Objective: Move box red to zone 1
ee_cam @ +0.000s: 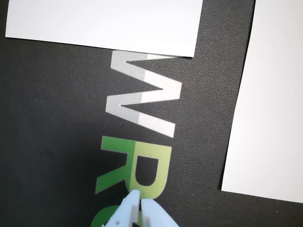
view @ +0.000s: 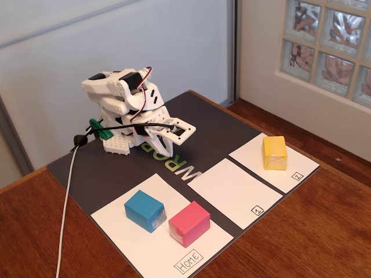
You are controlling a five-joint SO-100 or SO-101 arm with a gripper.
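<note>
In the fixed view the box red (view: 189,223) sits at lower centre on the HOME sheet (view: 139,246), just beside the blue block (view: 145,210). Zone 1 (view: 235,192) lies bare to its right. The yellow block (view: 274,152) stands on the sheet marked 2 (view: 293,168). The gripper (view: 181,132) is folded back at upper left over the dark mat (view: 116,168), its fingertips (ee_cam: 142,204) pressed together, holding nothing.
</note>
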